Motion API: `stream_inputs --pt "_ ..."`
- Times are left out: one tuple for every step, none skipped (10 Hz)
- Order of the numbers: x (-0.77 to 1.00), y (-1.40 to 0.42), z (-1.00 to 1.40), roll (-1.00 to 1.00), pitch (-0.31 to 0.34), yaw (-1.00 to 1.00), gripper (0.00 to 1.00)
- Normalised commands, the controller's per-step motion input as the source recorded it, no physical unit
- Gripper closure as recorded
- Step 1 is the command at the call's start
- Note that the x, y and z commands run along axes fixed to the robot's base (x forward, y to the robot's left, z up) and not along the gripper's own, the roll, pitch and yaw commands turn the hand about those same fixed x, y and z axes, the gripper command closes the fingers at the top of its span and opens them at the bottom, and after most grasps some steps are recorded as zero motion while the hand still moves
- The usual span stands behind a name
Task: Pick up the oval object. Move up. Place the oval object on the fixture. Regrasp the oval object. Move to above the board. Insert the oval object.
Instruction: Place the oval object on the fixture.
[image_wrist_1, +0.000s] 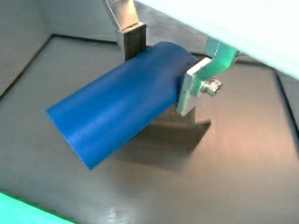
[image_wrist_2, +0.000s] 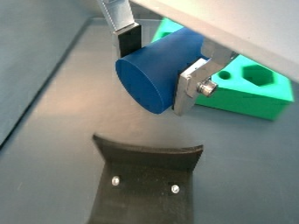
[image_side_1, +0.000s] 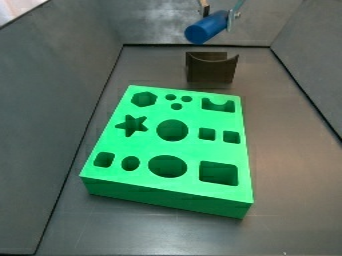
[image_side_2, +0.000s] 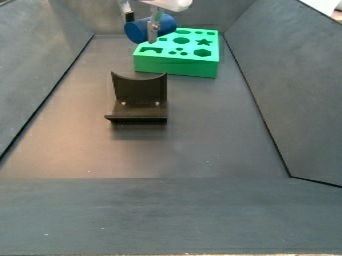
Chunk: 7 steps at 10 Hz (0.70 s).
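My gripper (image_wrist_1: 163, 59) is shut on the blue oval object (image_wrist_1: 117, 102), a solid block with flat ends held crosswise between the fingers; it also shows in a wrist view (image_wrist_2: 158, 73). In a side view the gripper (image_side_1: 218, 18) holds the oval object (image_side_1: 206, 29) in the air above the fixture (image_side_1: 210, 68), a dark block with a curved notch. The fixture also shows in a wrist view (image_wrist_2: 146, 179) and in a side view (image_side_2: 138, 97). The green board (image_side_1: 171, 150) with shaped cut-outs lies on the floor away from the fixture and shows in a side view (image_side_2: 181, 52).
Grey sloped walls (image_side_1: 80, 90) surround the dark floor (image_side_2: 174, 150). A corner of the green board (image_wrist_2: 251, 87) lies beyond the held block in a wrist view.
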Motion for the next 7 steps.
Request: stream_inputs --pt "0.04 1.00 0.36 -0.73 0.133 1.00 1.00" --pt "0.02 1.00 0.33 -0.77 0.166 1.00 1.00" --pt "0.03 0.93 0.24 -0.83 0.219 1.00 1.00" --pt "0.04 0.73 0.16 -0.88 0.275 1.00 1.00" --pt "0.05 0.54 0.11 -0.95 0.359 1.00 1.00" --pt "0.06 0.36 0.05 -1.00 0.457 0.95 1.00" --pt "0.09 0.07 0.00 -0.82 0.563 0.59 1.00"
